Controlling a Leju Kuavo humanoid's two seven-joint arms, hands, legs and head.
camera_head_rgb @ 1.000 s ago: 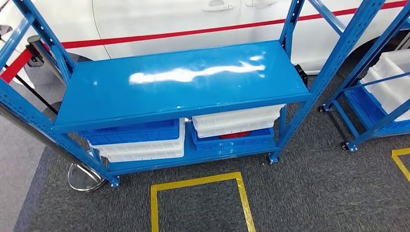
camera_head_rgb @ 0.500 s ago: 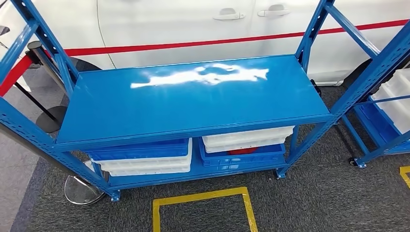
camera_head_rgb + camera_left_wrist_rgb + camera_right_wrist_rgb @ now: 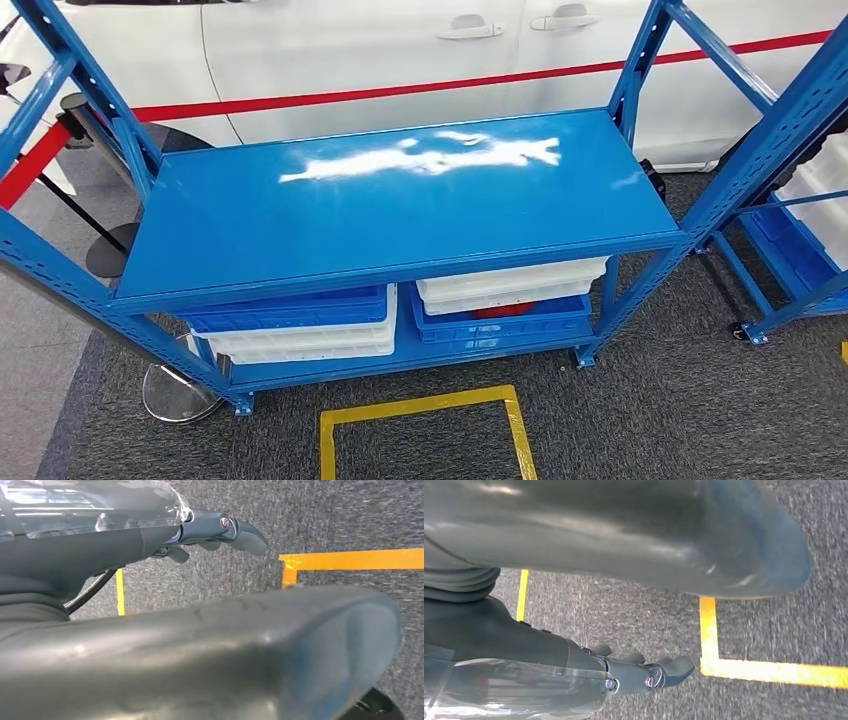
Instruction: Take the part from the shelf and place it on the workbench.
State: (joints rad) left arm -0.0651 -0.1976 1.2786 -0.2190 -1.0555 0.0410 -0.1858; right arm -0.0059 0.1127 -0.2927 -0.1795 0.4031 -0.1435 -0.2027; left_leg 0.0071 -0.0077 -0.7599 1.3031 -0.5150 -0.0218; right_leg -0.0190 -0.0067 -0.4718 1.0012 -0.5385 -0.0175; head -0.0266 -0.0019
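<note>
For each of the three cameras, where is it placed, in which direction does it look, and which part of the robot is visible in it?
Head view: high on the body, looking forward and down at the blue shelf, white car and yellow floor marking.
Left wrist view: behind the left hand, looking down at the grey carpet; thumb and fingers apart, holding nothing.
Right wrist view: behind the right hand, looking at the carpet; holding nothing.
Shared: both wrist views show carpet and yellow tape.

My head view looks down on the shelf (image 3: 400, 200); both wrist views face the carpet (image 3: 340, 515) and share its yellow tape (image 3: 709, 630).
</note>
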